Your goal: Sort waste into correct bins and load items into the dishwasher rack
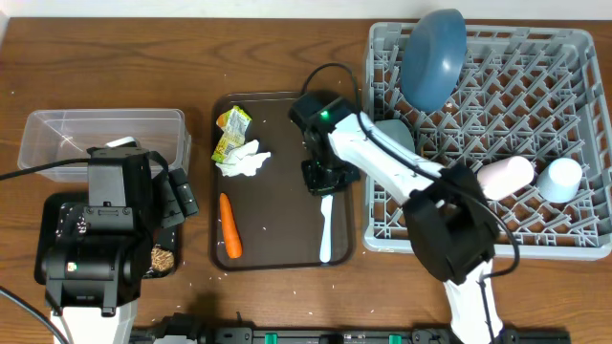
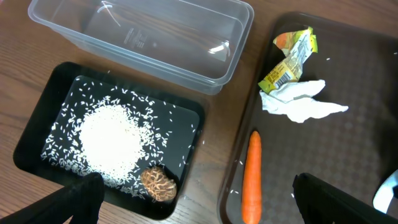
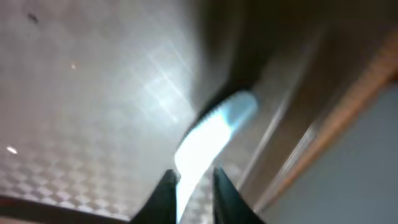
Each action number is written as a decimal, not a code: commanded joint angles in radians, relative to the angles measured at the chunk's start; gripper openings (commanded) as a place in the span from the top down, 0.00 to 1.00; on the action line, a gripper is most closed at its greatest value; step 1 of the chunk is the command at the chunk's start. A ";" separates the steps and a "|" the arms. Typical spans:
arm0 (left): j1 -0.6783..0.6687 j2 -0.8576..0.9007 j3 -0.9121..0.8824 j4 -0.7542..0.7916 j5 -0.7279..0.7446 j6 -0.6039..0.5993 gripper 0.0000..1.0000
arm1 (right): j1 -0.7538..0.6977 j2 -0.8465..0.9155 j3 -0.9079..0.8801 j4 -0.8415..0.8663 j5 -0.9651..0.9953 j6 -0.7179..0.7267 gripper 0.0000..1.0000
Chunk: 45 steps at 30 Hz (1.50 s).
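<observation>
Over to the left gripper (image 2: 196, 186) first: spread wide, holding nothing, hanging above the far edge of the black tray (image 2: 37, 124). Inside that tray, a scatter of white rice (image 2: 112, 137) and a clump of brown crumbs (image 2: 158, 183) toward the near right corner. Just beyond it, the clear box (image 2: 143, 37). Across now to the brown serving tray (image 1: 287, 115), with the waste along its left side: yellow-green wrapper (image 1: 231, 129) at the far end, crumpled white tissue (image 1: 244, 161) pressed right up against it, small orange carrot (image 1: 229, 227) nearer in, lying lengthwise and apart from both. On the right side of that same tray, the right gripper (image 1: 323, 186), down low at the far end of the white utensil (image 1: 326, 234), flat on the tray. From the wrist camera, fingers (image 3: 165, 193) close on either side of the handle, all badly blurred. Cannot tell whether clamped on it or merely astride. Finally the grey rack (image 1: 574, 57) on the right: dark blue plate (image 1: 433, 53) standing upright at the far left, pink cup (image 1: 505, 177) on its side nearer in, light blue cup (image 1: 561, 179) just beside it.
</observation>
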<state>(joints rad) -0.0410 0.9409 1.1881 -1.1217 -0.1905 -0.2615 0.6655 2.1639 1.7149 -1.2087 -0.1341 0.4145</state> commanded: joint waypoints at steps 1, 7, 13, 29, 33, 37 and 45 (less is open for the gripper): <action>0.002 0.000 0.014 -0.003 -0.016 -0.005 0.02 | -0.006 -0.017 -0.002 -0.003 0.023 0.027 0.83; 0.002 0.000 0.014 -0.003 -0.016 -0.005 0.02 | -0.006 -0.017 -0.033 0.023 0.015 0.042 0.75; 0.002 0.000 0.014 -0.003 -0.017 -0.005 0.02 | -0.014 -0.017 -0.106 0.088 -0.039 0.062 0.73; 0.002 0.000 0.014 -0.003 -0.016 -0.005 0.02 | -0.015 -0.017 -0.187 0.327 -0.155 0.055 0.81; 0.002 0.000 0.014 -0.003 -0.016 -0.005 0.02 | -0.016 -0.017 -0.187 0.367 -0.154 0.047 0.82; 0.002 0.000 0.014 -0.003 -0.017 -0.005 0.02 | -0.018 -0.017 -0.187 0.406 -0.150 0.045 0.81; 0.002 0.000 0.014 -0.003 -0.017 -0.005 0.02 | -0.017 -0.013 -0.193 0.409 -0.147 0.045 0.92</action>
<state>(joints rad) -0.0410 0.9409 1.1881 -1.1217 -0.1909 -0.2619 0.6521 2.1513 1.5349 -0.8009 -0.2806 0.4641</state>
